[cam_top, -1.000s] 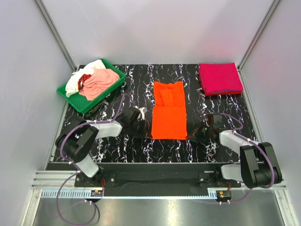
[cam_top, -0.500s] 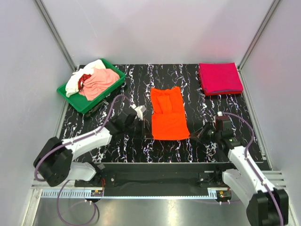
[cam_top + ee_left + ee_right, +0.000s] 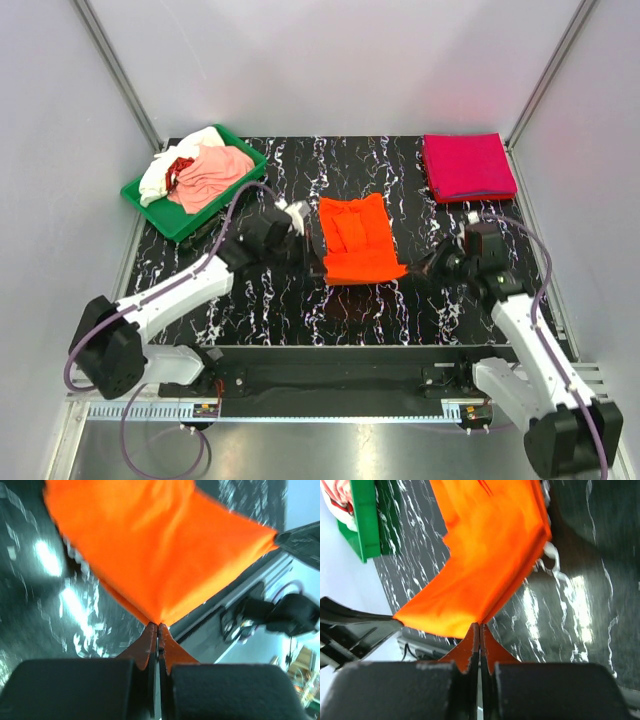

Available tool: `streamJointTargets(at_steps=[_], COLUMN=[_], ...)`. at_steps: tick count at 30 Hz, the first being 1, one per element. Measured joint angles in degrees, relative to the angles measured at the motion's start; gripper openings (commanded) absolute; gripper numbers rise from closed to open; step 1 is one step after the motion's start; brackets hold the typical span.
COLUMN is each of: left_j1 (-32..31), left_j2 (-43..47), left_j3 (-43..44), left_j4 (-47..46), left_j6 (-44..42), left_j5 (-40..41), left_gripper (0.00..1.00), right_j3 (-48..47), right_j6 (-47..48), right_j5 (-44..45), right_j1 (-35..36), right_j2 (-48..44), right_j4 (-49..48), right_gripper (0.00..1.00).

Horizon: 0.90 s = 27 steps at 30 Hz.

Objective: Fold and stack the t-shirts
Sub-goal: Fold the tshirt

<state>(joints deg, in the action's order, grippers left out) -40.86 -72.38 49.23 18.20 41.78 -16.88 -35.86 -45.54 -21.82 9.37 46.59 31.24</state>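
1. On the black, white-veined counter [image 3: 300, 320], both arms have lifted their grippers nearly straight up over the last second.
2. The bright orange cloth t-shirt [image 3: 355, 238] lies mid-counter. Its far part rests flat. Its near hem has been lifted nearly straight up, so the shirt shows shorter than before. The hem-to-collar fold has only just begun.
3. The green plastic tray [image 3: 190, 222] at the far left holds a heap of unfolded shirts [image 3: 205, 168] that have yet to be folded.
4. The folded magenta-pink t-shirt [image 3: 468, 167] sits at the far right corner, well apart from the orange one. It is probably where the stack will go.
5. The left gripper [image 3: 322, 270] is clamped together on the hem's left corner, and the right gripper [image 3: 410, 270] on its right corner. The hem is stretched between them, with cloth fanning out from each pinch.
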Motion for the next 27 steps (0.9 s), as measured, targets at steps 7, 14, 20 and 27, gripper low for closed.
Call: streamJointTargets(at_steps=[7,14,20,27], left_j1=[7.5,13.5,18.3,22.9], left_j2=[-10.2,-25.6,-42.4,-56.6], left_j3=[14.9,31.3,47.8,56.5], left_j4=[1.7,2.8,2.1,0.4], left_j6=[-4.2,-8.2,-9.2,-8.1], left_j5=[-0.3,-1.8,-4.2,-6.1], left_gripper=[0.00,0.00,0.00,0.00], right_j3=[-20.5,-40.3,-60.6,-80.8], right_j6=[7.3,12.3,14.2,14.3], right_j5=[1.3,-0.3,-6.3,-12.8], right_j1=[0.0,-0.9,-2.5,-3.7], right_j2=[22.7,44.0,65.2,87.1], right_j4=[-0.7,-2.1,-3.6,-3.5], right_gripper=[0.00,0.03,0.07,0.09])
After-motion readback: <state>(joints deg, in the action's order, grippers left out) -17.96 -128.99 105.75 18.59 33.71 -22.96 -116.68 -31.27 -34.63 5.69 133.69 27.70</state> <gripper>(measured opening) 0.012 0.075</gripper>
